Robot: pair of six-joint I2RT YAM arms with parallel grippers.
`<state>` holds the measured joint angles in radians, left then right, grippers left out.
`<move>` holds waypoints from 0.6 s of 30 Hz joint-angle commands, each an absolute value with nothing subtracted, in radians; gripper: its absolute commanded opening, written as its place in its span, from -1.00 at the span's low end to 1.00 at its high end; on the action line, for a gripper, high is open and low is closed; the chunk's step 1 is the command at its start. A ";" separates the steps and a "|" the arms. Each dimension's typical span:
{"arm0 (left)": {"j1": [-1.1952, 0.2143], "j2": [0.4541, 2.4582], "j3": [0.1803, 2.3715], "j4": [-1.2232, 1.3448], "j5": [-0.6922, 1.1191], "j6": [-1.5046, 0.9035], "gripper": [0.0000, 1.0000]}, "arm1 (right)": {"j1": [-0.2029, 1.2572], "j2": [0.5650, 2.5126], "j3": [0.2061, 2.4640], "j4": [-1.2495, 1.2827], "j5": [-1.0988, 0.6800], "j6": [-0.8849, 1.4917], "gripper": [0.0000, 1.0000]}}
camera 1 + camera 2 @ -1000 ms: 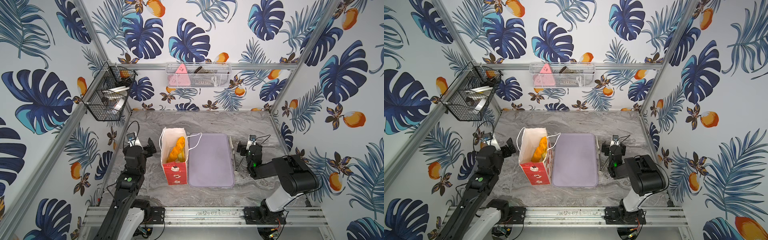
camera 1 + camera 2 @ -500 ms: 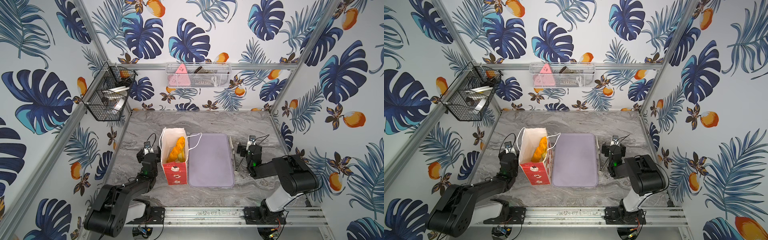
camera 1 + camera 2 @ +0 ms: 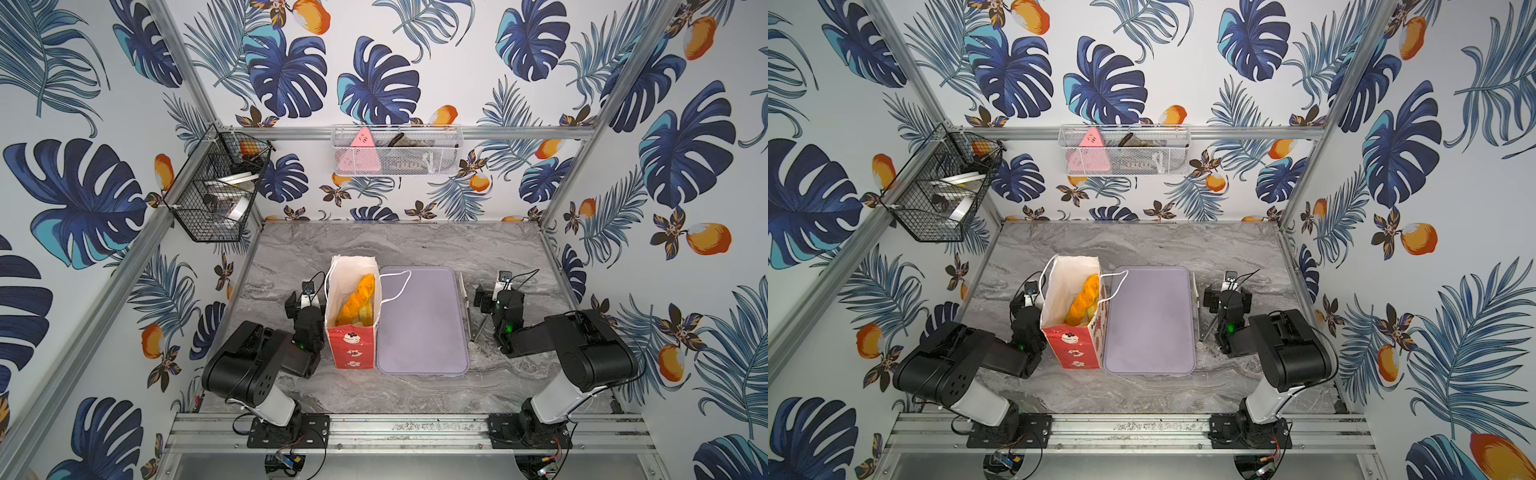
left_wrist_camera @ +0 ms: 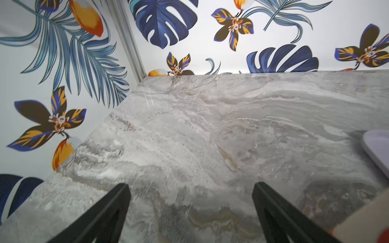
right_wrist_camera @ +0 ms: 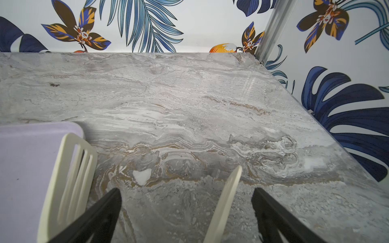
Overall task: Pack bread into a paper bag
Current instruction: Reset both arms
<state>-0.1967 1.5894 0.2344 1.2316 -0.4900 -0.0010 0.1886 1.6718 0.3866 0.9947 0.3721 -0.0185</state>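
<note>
Left gripper (image 4: 190, 185): jaws stood wide apart with nothing between them, only marble table (image 4: 210, 126) below. It was parked just beside the paper bag (image 3: 352, 353), on the side away from the lilac tray (image 3: 422, 324).
Right gripper (image 5: 187, 189): jaws also wide. Cream tongs (image 5: 69, 168) lay under it, one blade between the fingers and one outside them, with no grip evident. It sat beyond the tray from the bag.
Bag: upright, mouth open, just beside the tray's long edge and apparently touching it. One cord handle (image 3: 397, 286) draped onto the tray.
Bread: twisted loaf (image 3: 357, 297) leaned inside the bag with a pale yellow piece (image 3: 365, 318) beside it. The buns could not be made out. None was seen outside the bag.
Stage (judged): packing looked complete or nearly so.
Handling (judged): bag light, thin-walled and tall, so liable to tip or crumple. Best taken by the cord handles or pinched at the rim, not squeezed across. Bread looked soft and light.
</note>
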 commanded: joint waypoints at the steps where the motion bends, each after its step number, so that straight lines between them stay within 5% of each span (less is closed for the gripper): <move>1: -0.181 1.606 0.274 1.154 -0.440 0.003 0.98 | 0.189 1.672 0.393 0.993 0.374 -0.014 1.00; 18: -0.133 1.641 0.354 1.033 -0.389 -0.028 0.98 | 0.186 1.671 0.396 0.988 0.369 -0.012 1.00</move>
